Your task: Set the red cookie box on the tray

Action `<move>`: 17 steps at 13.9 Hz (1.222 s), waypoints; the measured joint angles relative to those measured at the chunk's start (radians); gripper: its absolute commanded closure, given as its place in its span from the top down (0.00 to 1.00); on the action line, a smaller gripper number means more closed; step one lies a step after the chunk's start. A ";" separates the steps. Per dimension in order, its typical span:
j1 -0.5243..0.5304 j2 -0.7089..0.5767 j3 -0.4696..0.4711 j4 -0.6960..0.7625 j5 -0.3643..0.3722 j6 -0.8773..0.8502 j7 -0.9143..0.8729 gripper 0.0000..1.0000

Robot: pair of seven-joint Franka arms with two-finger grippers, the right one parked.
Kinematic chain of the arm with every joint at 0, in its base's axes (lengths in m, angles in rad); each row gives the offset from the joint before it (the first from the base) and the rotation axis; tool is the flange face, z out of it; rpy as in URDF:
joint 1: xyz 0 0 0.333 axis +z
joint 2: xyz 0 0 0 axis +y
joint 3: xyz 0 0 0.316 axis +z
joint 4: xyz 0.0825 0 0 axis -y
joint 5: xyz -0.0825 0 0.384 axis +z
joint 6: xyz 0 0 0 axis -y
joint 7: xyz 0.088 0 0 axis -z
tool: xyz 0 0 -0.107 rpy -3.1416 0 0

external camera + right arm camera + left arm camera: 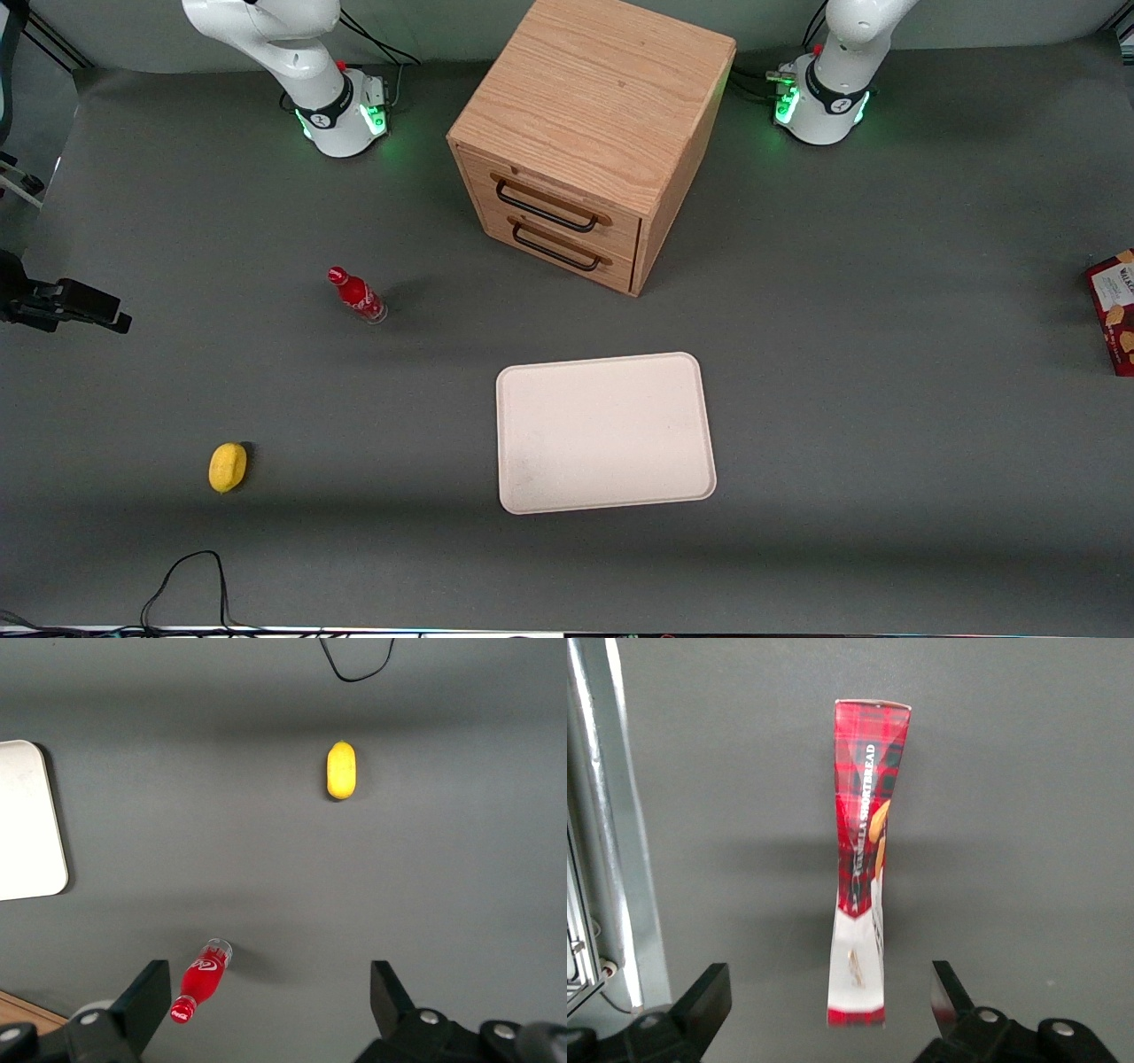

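The red cookie box [1114, 310] lies at the table's edge toward the working arm's end, partly cut off by the front view. In the left wrist view the box [864, 815] stands on a narrow side, its red plaid face and white label toward the camera. My gripper [828, 981] hangs above it, open, with one black finger [709, 992] on each side and a wide gap to the box. The gripper does not show in the front view. The cream-white tray [605, 432] lies flat near the table's middle, nearer the front camera than the cabinet, with nothing on it.
A wooden two-drawer cabinet [589, 133] stands farther from the camera than the tray. A small red bottle [357, 295] and a yellow lemon [228, 467] sit toward the parked arm's end. A metal frame rail [620, 859] runs close beside the box.
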 measured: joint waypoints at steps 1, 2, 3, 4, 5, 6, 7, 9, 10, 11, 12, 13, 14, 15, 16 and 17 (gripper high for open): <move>0.000 0.013 -0.001 -0.006 0.000 0.020 0.000 1.00; 0.000 0.024 -0.003 -0.009 0.000 0.039 0.000 1.00; 0.000 0.034 -0.004 -0.010 0.000 0.054 0.000 1.00; 0.000 0.043 -0.004 -0.010 0.000 0.065 0.000 1.00; 0.000 0.049 -0.005 -0.010 0.000 0.074 0.000 1.00; 0.000 0.054 -0.006 -0.010 -0.004 0.079 0.000 1.00; -0.001 0.061 -0.009 -0.010 -0.012 0.088 0.000 1.00; -0.002 0.073 -0.013 -0.023 -0.025 0.115 -0.001 1.00; -0.002 0.078 -0.014 -0.033 -0.028 0.130 -0.001 1.00; -0.002 0.082 -0.014 -0.039 -0.029 0.138 -0.001 1.00; -0.002 0.084 -0.015 -0.042 -0.030 0.142 -0.001 0.98; -0.002 0.084 -0.015 -0.045 -0.030 0.148 -0.001 0.82; -0.003 0.084 -0.015 -0.045 -0.030 0.151 -0.001 0.58; -0.003 0.084 -0.015 -0.045 -0.030 0.152 -0.001 0.33; -0.004 0.084 -0.015 -0.045 -0.030 0.152 -0.001 0.03; -0.004 0.084 -0.015 -0.046 -0.030 0.152 -0.001 0.00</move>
